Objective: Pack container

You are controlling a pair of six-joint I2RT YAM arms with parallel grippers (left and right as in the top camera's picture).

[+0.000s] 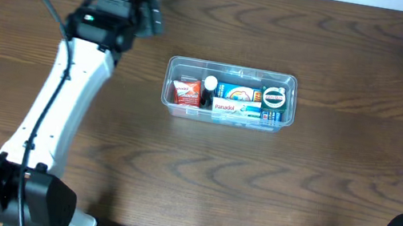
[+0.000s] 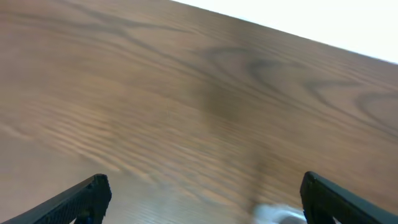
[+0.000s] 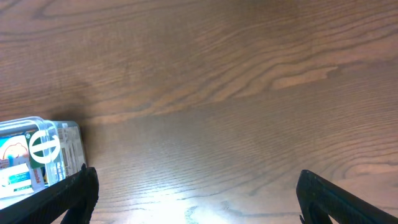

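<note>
Container (image 1: pixel 233 68) full of small goods, at the middle of the table (image 1: pixel 253 194).
From the near edge the wood-grain table runs bare up to the container, which holds a red packet (image 1: pixel 185 93), a white-capped bottle (image 1: pixel 210 84), a Panadol box (image 1: pixel 236 110) and a round green tin (image 1: pixel 274 98). Farther back, the left end effector (image 2: pixel 205 182) hovers near the far left corner, fingers spread wide, gripping and touching nothing. The right end effector (image 3: pixel 194 180) is by the far right corner, fingers equally wide apart and empty, with the container's right end just inside its wrist view. Beyond the far edge lies a plain white strip (image 2: pixel 323 25).
</note>
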